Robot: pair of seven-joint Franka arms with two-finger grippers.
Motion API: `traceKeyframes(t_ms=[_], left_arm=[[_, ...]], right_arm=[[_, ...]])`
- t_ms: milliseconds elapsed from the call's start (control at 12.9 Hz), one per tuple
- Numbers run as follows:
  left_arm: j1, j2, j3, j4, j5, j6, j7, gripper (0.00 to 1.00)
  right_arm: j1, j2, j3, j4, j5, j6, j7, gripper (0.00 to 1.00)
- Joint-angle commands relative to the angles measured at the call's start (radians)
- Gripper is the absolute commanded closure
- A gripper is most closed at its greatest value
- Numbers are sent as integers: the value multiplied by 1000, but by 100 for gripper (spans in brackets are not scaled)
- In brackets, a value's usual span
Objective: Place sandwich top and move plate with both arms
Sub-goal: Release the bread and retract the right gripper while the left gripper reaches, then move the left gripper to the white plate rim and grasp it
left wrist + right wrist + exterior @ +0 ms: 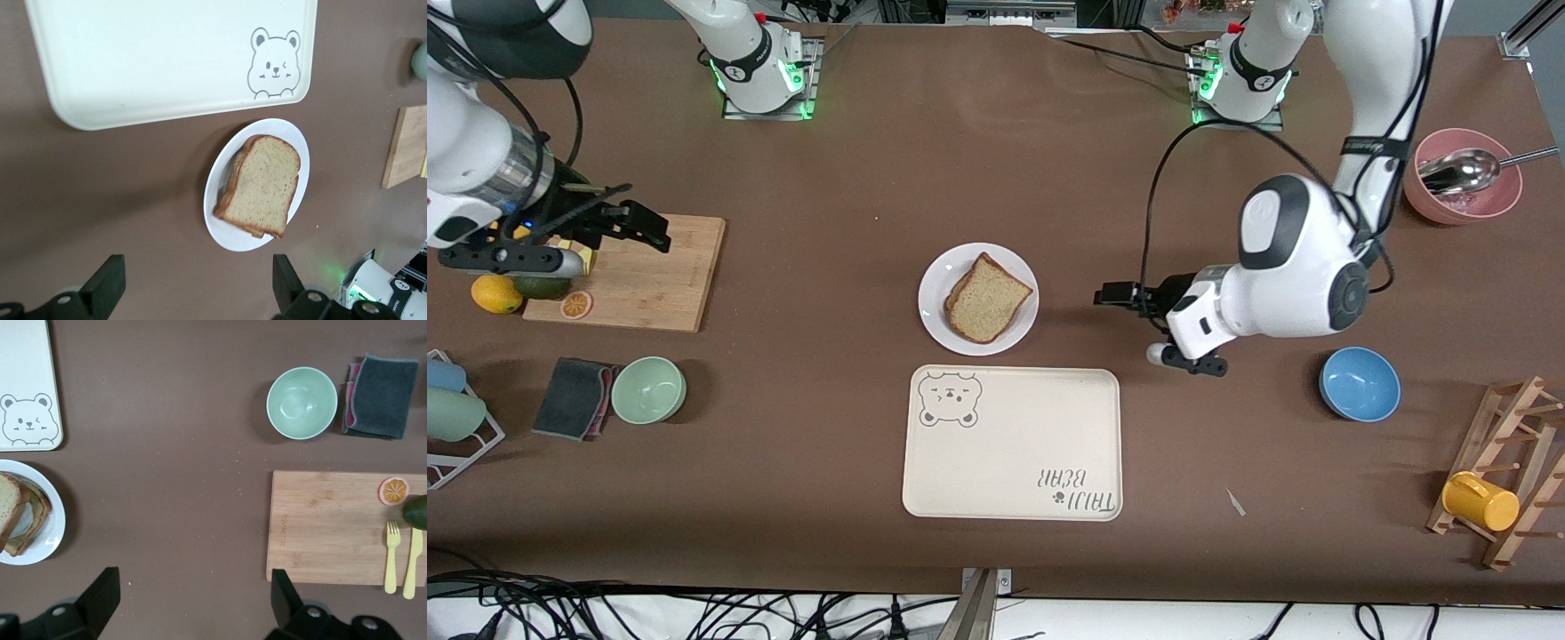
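The sandwich top (988, 298), a plain brown slice with a darker crust, lies on another slice on the small white plate (945, 267), which sits mid-table, farther from the front camera than the cream tray. The left wrist view shows the sandwich top (261, 185) and plate (230, 235) just ahead of the fingers. My left gripper (1125, 298) hovers open and empty over bare table beside the plate, toward the left arm's end. Open and empty too, my right gripper (636, 222) hangs over the wooden cutting board (649, 284). In the right wrist view the plate (52, 535) is at the picture's edge.
The bear tray (1014, 444) lies close to the plate. A green bowl (648, 389), grey cloth (574, 385), lemon (496, 293) and orange slice (576, 305) are at the right arm's end. At the left arm's end are a blue bowl (1359, 384), pink bowl (1463, 200) and wooden rack (1507, 480).
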Motion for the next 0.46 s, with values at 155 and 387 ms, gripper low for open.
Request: traceKeyframes(t_ms=[155,387], left_arm=[[-6,112,4,4,-206,56,266,29],[-19,177,-9,1,-329,129,376,35]], right_arm=[[-11,-7,0,28,12,-30,-11,0],[-13,-12,-1,31,7,-35,-8,0]])
